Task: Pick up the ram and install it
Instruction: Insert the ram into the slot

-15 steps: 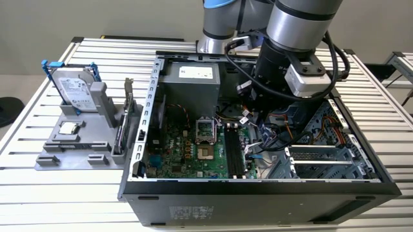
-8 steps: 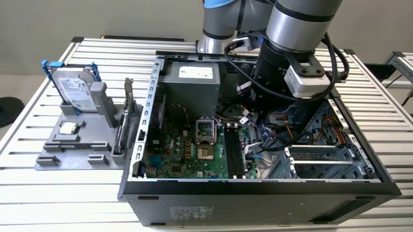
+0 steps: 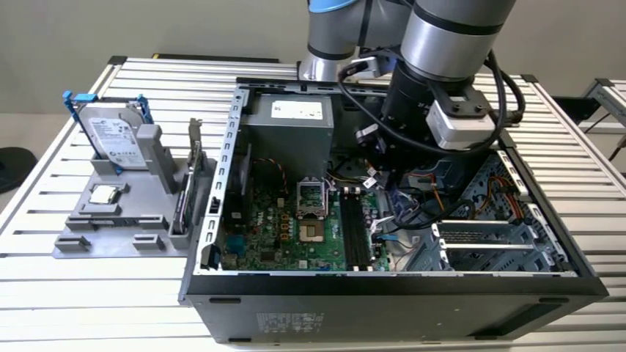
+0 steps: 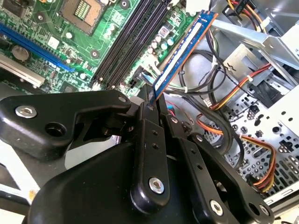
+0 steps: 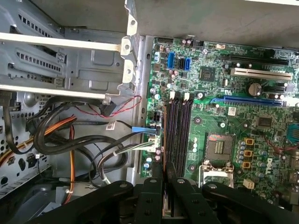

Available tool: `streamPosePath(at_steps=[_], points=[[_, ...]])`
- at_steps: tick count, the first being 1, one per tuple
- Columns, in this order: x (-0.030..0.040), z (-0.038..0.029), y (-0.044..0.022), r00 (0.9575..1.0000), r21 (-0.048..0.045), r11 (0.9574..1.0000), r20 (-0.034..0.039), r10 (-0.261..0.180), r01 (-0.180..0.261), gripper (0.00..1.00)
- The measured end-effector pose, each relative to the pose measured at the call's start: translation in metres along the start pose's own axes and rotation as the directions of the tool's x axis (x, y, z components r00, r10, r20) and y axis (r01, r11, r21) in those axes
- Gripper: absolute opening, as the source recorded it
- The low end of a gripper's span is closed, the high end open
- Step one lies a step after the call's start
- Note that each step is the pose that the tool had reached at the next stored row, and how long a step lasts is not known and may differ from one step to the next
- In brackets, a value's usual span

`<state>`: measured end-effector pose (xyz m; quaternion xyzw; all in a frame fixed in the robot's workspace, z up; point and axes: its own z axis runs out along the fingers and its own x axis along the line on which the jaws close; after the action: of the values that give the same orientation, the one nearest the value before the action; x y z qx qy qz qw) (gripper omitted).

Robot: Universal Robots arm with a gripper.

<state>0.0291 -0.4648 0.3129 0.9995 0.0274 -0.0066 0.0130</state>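
I see a green motherboard [image 5: 224, 116] with black memory slots [image 5: 177, 130] and one blue slot [image 5: 245, 100] at the right of the first wrist view. The ram [image 4: 180, 53] in the second wrist view looks blue-edged with a pale strip, pinched by the black gripper [image 4: 152, 105]. Orange, yellow and black cables [image 4: 233, 100] run at the right. In the exterior view, the grey stand [image 3: 117, 220] sits left on a white slatted table [image 3: 59, 293].
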Motion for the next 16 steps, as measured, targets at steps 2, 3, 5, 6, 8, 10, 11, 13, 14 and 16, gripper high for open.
streamPosePath(at_steps=[2, 3, 5, 6, 8, 10, 11, 13, 14, 16], points=[[-0.0017, 0.0, -0.0008, 1.0, -0.0001, 1.0, 0.0002, 0.007, -0.007, 0.0], [-0.0027, 0.0001, -0.0013, 1.0, -0.0001, 1.0, 0.0003, 0.01, -0.01, 0.0], [-0.0042, 0.0002, -0.0024, 0.9999, 0.0001, 0.9999, 0.0004, 0.016, -0.016, 0.0], [-0.0047, 0.0002, -0.0032, 0.9998, 0.0001, 0.9998, 0.0005, 0.018, -0.018, 0.0], [-0.0054, 0.0003, -0.0049, 0.9998, 0.0001, 0.9998, 0.0006, 0.021, -0.021, 0.0], [-0.0059, 0.0003, -0.0069, 0.9997, -0.0001, 0.9997, 0.0007, 0.025, -0.025, 0.0], [-0.0059, 0.0003, -0.0076, 0.9997, 0.0, 0.9997, 0.0007, 0.026, -0.026, 0.0], [-0.0059, 0.0004, -0.0083, 0.9996, 0.0001, 0.9996, 0.0008, 0.027, -0.027, 0.0], [-0.0059, 0.0004, -0.0083, 0.9996, 0.0002, 0.9996, 0.0008, 0.027, -0.027, 0.0], [-0.0059, 0.0004, -0.0083, 0.9996, 0.0001, 0.9996, 0.0008, 0.028, -0.028, 0.0]])
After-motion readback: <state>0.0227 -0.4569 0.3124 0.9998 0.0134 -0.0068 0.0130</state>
